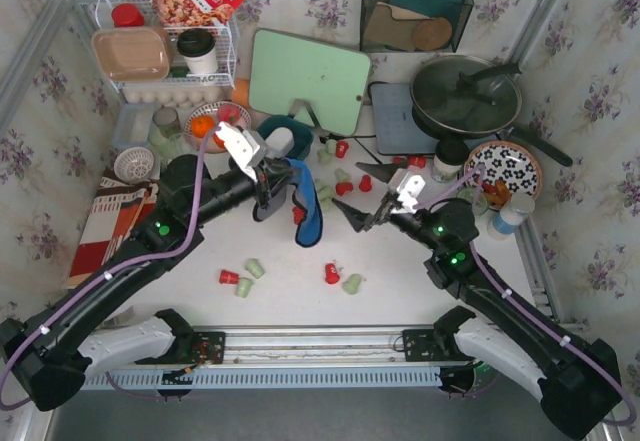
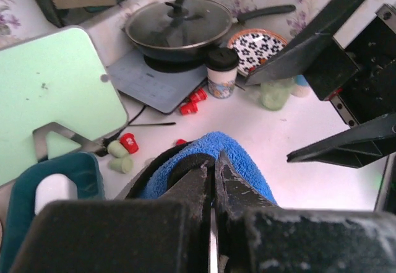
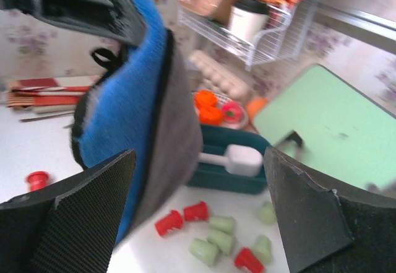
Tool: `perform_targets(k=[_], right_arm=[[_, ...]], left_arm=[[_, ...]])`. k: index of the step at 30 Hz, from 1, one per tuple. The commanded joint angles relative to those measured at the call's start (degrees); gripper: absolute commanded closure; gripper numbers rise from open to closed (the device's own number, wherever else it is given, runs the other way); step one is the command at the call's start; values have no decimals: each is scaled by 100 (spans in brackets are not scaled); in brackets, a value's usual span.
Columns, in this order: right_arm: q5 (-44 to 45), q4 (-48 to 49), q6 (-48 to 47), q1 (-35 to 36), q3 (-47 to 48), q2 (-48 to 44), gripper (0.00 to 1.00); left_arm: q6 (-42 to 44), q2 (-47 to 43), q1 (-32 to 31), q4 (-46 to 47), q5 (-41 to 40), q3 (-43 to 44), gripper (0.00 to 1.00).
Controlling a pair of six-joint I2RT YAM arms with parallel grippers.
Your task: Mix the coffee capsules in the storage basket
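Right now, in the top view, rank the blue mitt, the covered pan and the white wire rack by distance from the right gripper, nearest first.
1. blue mitt, just to the left of the right gripper.
2. covered pan, toward the back right.
3. white wire rack, in the far back left corner.

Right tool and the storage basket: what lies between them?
A blue mitt, pinched by the left tool, hangs before the storage basket, coffee capsules scattered beneath; the right wrist view shows it.

On the white table (image 1: pixel 290 306) lie scattered small red and pale green tapered coffee capsules (image 1: pixel 352 283). The left gripper (image 1: pixel 268 189) pinches a blue fabric mitt (image 1: pixel 307 206); the right gripper (image 1: pixel 348 187) gapes beside it.
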Motion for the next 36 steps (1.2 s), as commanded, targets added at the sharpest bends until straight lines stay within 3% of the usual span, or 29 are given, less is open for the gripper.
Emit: perform_targets(k=[1, 9, 13, 18, 20, 21, 23, 26, 32, 36], right_arm=[[-732, 828, -43, 320, 3, 367, 8], [-483, 1156, -450, 1122, 184, 1466, 7], [-375, 1258, -384, 1205, 368, 1921, 15], [-253, 1035, -266, 1275, 421, 1992, 53], [-73, 828, -181, 1271, 406, 1892, 97], [155, 712, -45, 1275, 398, 1830, 100], [541, 358, 190, 1275, 404, 1677, 100], [1136, -226, 487, 1273, 423, 1370, 100], [3044, -1817, 1008, 1275, 688, 767, 100], [4461, -2926, 1308, 1275, 995, 422, 100]], left_arm=[[194, -194, -77, 97, 335, -274, 100], [147, -340, -166, 178, 749, -530, 100], [200, -425, -259, 130, 903, -626, 100], [206, -588, -296, -17, 467, -844, 100], [108, -704, -292, -38, 85, -956, 97], [47, -754, -291, -59, -126, -991, 91], [-105, -826, -291, -154, -639, -1042, 63], [-173, -938, -291, -353, -1458, -1152, 39], [-469, -1216, -291, -448, -3214, -1721, 32], [-570, -1320, -295, -651, -3960, -1951, 27]])
